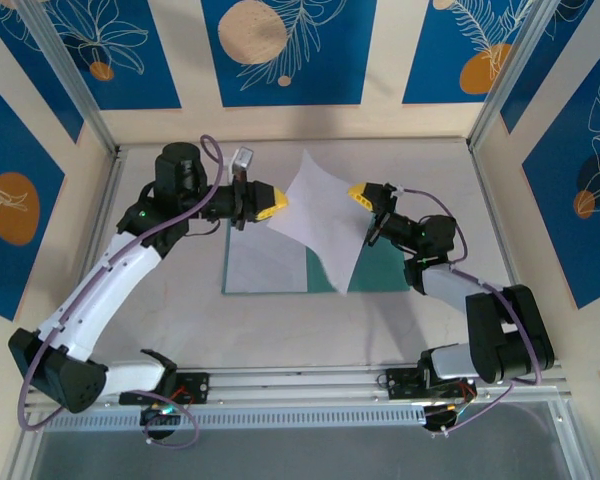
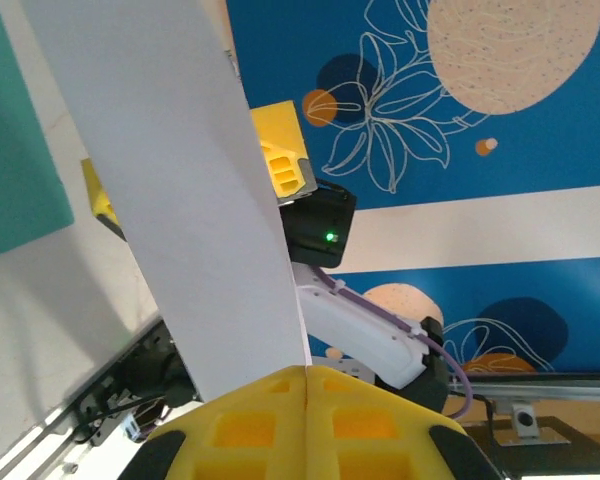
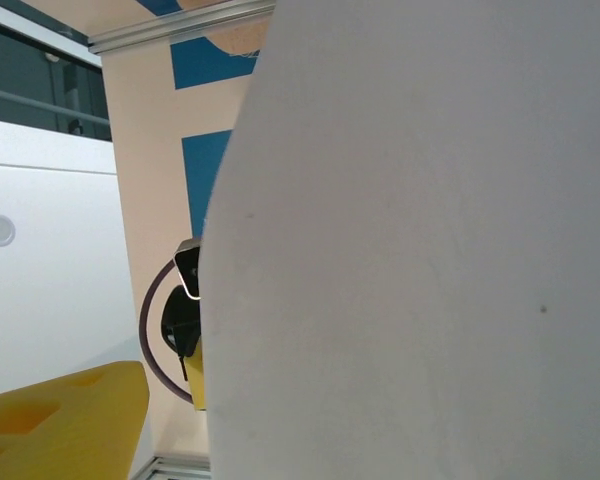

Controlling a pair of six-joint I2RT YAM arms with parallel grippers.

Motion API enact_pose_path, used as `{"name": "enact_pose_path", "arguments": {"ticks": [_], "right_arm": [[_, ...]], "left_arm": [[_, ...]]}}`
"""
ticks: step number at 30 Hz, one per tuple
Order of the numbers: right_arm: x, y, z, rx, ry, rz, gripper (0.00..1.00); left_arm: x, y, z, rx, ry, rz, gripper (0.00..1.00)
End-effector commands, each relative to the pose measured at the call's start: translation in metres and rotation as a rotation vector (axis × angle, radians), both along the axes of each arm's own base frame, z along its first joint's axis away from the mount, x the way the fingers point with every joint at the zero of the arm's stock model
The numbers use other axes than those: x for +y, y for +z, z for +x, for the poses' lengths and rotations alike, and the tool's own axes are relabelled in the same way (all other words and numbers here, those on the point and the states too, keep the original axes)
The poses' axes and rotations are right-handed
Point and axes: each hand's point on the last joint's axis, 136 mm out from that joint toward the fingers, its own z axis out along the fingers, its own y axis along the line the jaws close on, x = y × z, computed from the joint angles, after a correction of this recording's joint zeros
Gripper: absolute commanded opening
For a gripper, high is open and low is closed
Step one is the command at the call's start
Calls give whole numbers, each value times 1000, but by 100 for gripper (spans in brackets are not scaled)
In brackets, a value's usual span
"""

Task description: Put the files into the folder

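**Left gripper pinches a sheet above the open folder**

The left gripper (image 1: 270,205) (image 2: 307,372) has its yellow fingers pressed together on the left corner of the lifted sheet (image 1: 320,215) (image 2: 200,200), which rises straight out of the seam between them in the left wrist view. The right gripper (image 1: 361,194) sits at the sheet's opposite, right corner. One yellow finger (image 3: 60,410) shows beside the paper in the right wrist view, but its jaws are still open and do not yet grip the sheet.

The sheet hangs between the two grippers, clear of the table (image 1: 460,200), slightly bowed and turned diamond-wise. One corner points to the far wall and the other to the arm bases, so its long diagonal runs far to near.

Below it the teal folder (image 1: 385,272) (image 2: 20,130) lies open and flat, with a second sheet (image 1: 265,262) resting on its left leaf.
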Motion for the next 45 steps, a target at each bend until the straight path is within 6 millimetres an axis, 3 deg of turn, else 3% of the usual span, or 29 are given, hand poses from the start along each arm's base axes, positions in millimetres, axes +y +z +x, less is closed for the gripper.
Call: {"name": "enact_pose_path", "arguments": {"ticks": [1,18,21,24,29,33,36,40,42,45], "right_arm": [[1,-1,-5,-6,24,-34,81],[5,-15,-7,34,70,-64,77],[5,-14,-6,29,72,-67,71],[5,-16,-7,31,79,-78,54],[5,-19,-10,37,83,-113,38],[2,-16,-12,15,75,-159,20],[-3,-10,-13,-9,77,-199,9],[-15,1,-17,-67,83,-285,4],[-24,9,-19,-104,79,-358,3],[-37,20,-20,-165,57,-501,3]], "left_arm": [[9,8,-5,-86,11,26,0],[16,-2,5,-111,23,37,0],[17,-2,5,-111,10,26,0],[17,-5,5,-100,-4,14,0],[17,-6,5,-94,-15,-18,0],[16,-7,2,-91,-42,-59,0],[20,-9,1,-102,-37,-72,14],[34,-19,10,-112,11,-55,47],[43,-34,19,-120,56,-5,64],[57,-68,31,-155,124,164,78]]}}
